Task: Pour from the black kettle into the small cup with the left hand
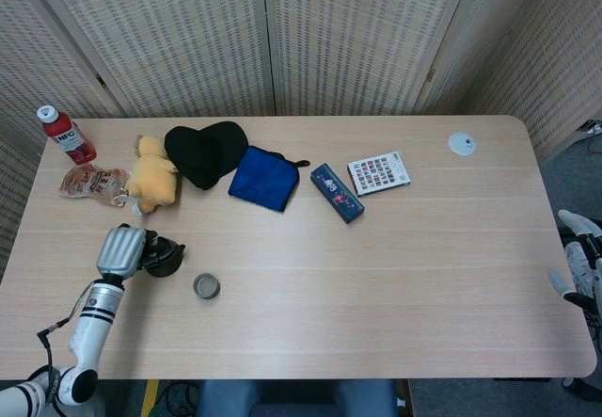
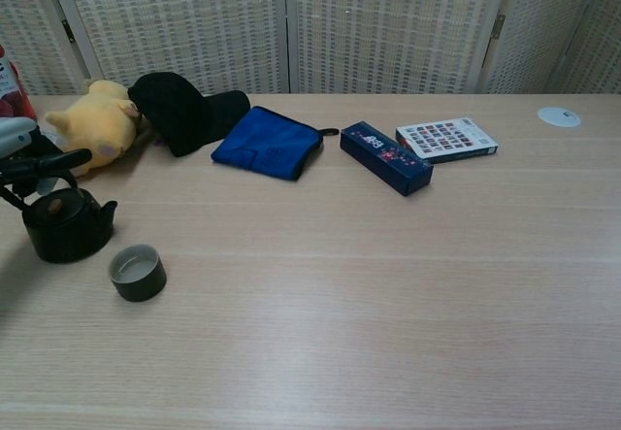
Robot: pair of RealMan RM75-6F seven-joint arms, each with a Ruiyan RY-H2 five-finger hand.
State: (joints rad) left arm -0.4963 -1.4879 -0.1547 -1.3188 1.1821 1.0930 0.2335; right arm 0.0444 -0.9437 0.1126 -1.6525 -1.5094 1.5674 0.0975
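Under our left hand point(image 1: 120, 249) sits the kettle point(image 2: 65, 227), upright on the table point(image 1: 376, 257), fingers wrapped round its handle; just right of it, the cup point(image 2: 137, 272); our right hand point(image 1: 576, 280) hangs off the right edge, its grip unclear

head view: looking steeply down from above, taking in the whole table point(image 1: 376, 276) | chest view: looking low and level across it, nearer | both sharing the kettle point(image 1: 166, 257) and cup point(image 2: 137, 272)
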